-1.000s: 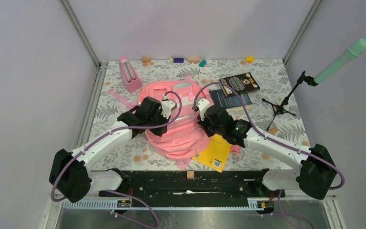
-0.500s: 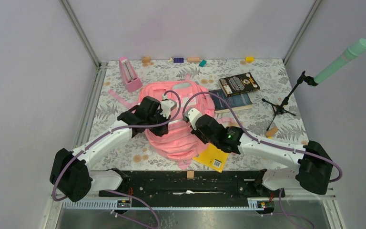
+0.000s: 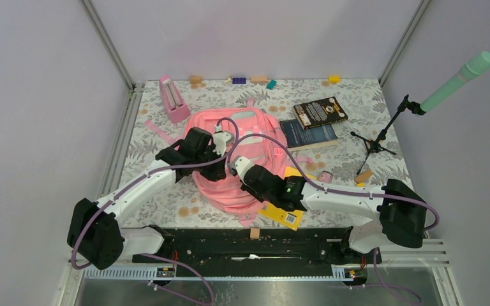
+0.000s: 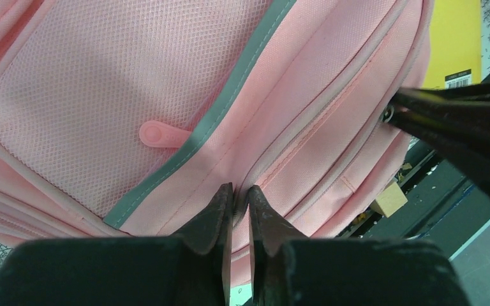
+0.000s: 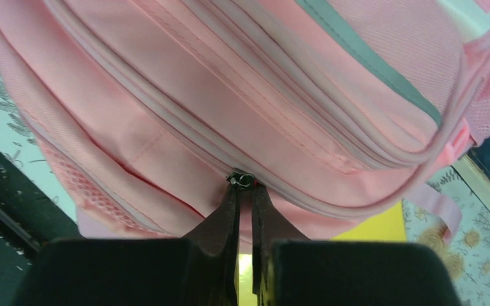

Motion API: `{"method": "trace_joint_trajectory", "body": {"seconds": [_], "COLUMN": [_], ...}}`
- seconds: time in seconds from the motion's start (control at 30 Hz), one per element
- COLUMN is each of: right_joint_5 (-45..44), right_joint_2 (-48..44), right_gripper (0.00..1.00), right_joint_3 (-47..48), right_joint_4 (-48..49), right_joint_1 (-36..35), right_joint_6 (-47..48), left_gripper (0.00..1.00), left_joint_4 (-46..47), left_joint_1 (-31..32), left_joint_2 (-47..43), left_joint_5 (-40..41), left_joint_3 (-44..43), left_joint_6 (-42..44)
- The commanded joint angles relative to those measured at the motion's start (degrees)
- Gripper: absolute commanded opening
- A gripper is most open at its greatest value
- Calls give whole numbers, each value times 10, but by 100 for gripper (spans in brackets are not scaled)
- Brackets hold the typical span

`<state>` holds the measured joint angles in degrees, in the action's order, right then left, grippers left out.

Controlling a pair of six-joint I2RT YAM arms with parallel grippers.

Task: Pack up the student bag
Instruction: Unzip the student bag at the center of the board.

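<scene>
The desk (image 3: 370, 102) wears a pale cover printed with ferns and flowers. At centre frame the pink student bag (image 3: 226, 191) lies flat, overlapping a yellow book (image 3: 284, 213) at lower centre. A pink metronome (image 3: 173, 99) stands at upper left. Right of the bag lie a black book (image 3: 319, 111) and a dark blue book (image 3: 307, 134), touching. Small blocks line the top edge: tan (image 3: 195, 80), purple (image 3: 238, 80), teal (image 3: 271, 84), yellow (image 3: 334, 79). A microphone stand (image 3: 373, 145) rests its tripod at right.
</scene>
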<state>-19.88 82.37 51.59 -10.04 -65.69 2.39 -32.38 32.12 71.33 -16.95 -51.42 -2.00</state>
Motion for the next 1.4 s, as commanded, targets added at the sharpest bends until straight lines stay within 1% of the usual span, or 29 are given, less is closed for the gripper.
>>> {"method": "trace_joint_trajectory", "body": {"seconds": [0.0,0.13,0.17,0.4,0.6,0.93,1.03,1.3,1.37], "right_joint_5": [19,24,25,38,50,91,101,120,118], "right_joint_2": [17,29,33,62,89,139,153,165,160], "right_gripper": [0,0,0,0,0,0,0,0,4], "right_joint_3": [43,55,58,91,122,190,204,212,205], "right_joint_4": [89,96,114,122,124,113,112,128,132], "right_joint_1": [-25,-33,-34,-50,-62,-78,-80,-86,-87], "right_joint_6": [-29,-55,-56,-58,-57,-27,-3,22,20], "left_gripper": [0,0,0,0,0,0,0,0,0], "left_joint_4": [62,70,72,80,94,104,104,107,111], "left_joint_1": [1,-6,-8,-20,-34,-46,-48,-60,-62], "left_joint_2": [-6,-8,-7,-9,-12,-17,-20,-25,-27], "left_joint_5": [-94,-117,-122,-139,-172,-203,-207,-213,-216], "left_joint_3": [-36,-35,-35,-35,-32,-30,-30,-28,-27], "left_joint_6": [-38,-49,-51,-58,-72,-79,-79,-83,-84]}}
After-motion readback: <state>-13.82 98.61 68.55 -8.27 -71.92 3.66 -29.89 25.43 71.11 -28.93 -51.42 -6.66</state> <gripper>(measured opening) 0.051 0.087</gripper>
